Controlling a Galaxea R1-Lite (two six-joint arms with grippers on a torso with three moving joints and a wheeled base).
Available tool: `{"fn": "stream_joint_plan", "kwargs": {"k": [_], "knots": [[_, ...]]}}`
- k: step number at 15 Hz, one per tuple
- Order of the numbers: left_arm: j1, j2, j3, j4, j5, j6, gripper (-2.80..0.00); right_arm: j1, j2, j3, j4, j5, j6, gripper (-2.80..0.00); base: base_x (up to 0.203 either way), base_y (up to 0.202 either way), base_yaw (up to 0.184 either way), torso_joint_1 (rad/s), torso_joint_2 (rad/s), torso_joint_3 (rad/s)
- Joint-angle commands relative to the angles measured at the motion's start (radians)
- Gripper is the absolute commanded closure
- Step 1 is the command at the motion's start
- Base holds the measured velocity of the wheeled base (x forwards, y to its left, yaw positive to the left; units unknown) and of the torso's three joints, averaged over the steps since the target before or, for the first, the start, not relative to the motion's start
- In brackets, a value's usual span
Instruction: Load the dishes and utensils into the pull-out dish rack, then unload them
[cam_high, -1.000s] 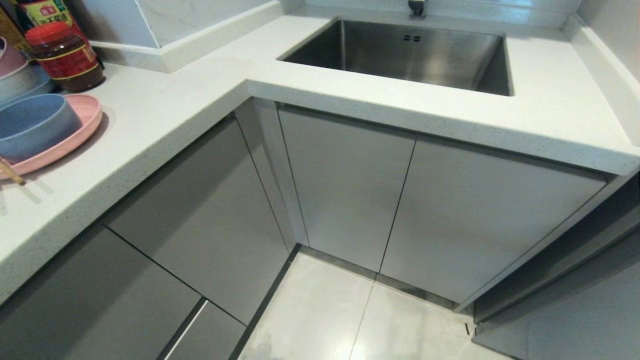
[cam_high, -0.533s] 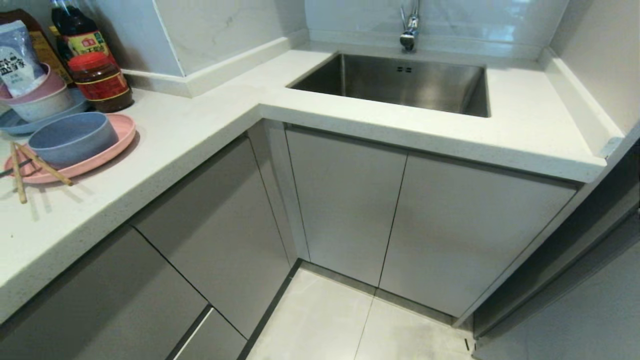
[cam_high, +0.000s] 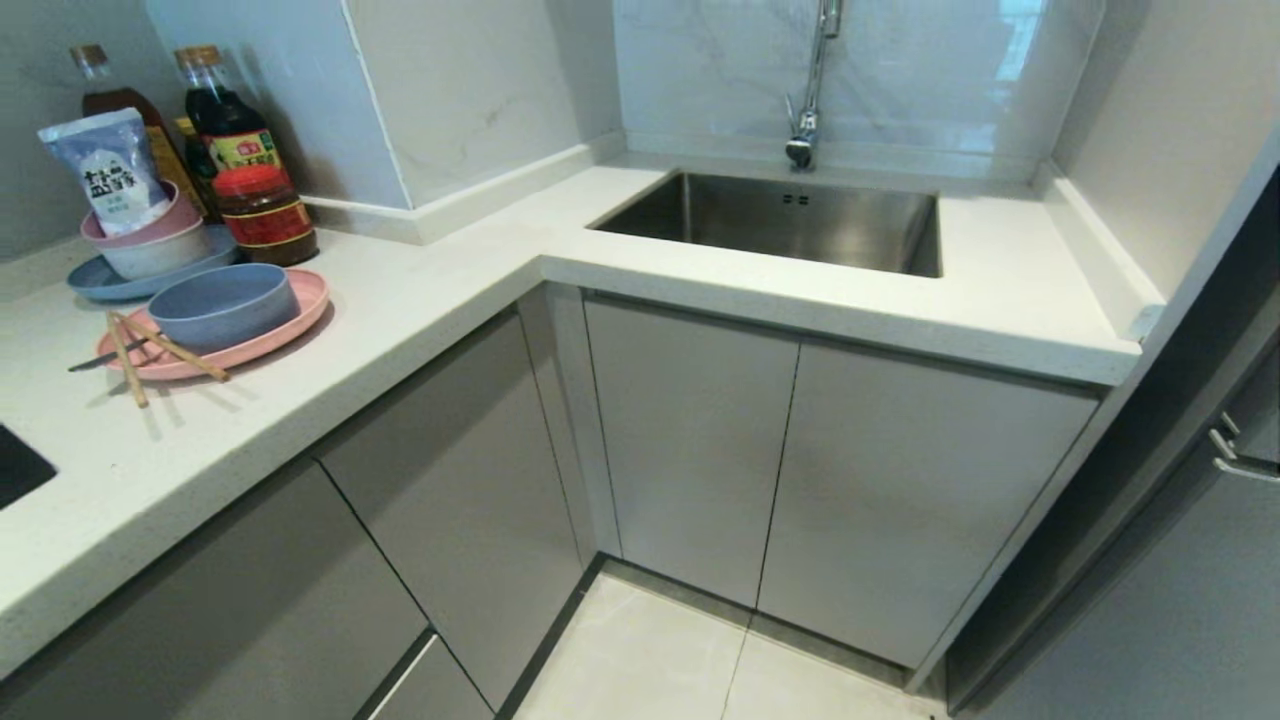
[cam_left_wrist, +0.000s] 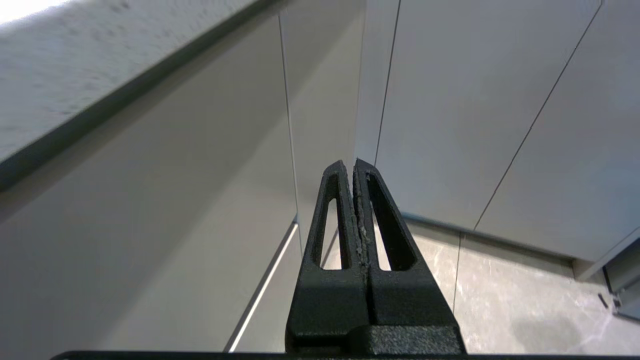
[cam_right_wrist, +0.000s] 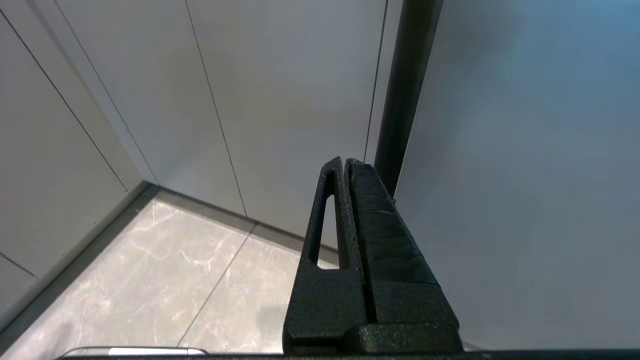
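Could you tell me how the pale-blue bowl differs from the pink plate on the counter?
The pale-blue bowl is deeper with raised walls; the pink plate is wide and shallow. The bowl is smaller and sits inside the plate, which rests on the counter. Chopsticks lean on the plate's rim, not the bowl. Both are round and matte.

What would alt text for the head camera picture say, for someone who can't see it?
An L-shaped white counter over closed grey cabinet doors holds a blue bowl on a pink plate, with chopsticks resting across the plate's edge. A steel sink with a tap sits at the back, and bottles and stacked bowls stand at the left.
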Motion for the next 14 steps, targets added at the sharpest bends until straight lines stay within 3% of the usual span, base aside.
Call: {"fn": "stream_joint_plan", "kwargs": {"k": [1,14], "knots": [[0.000,0.000,0.001,0.000,0.000,0.001,0.00,0.000,0.000,0.000,0.000,0.000,0.000,0.00,0.000,0.000,0.000,-0.002,0.00,0.212],[0.000,0.001,0.001,-0.002,0.000,-0.001,0.00,0.000,0.000,0.000,0.000,0.000,0.000,0.00,0.000,0.000,0.000,0.003,0.00,0.202]]}}
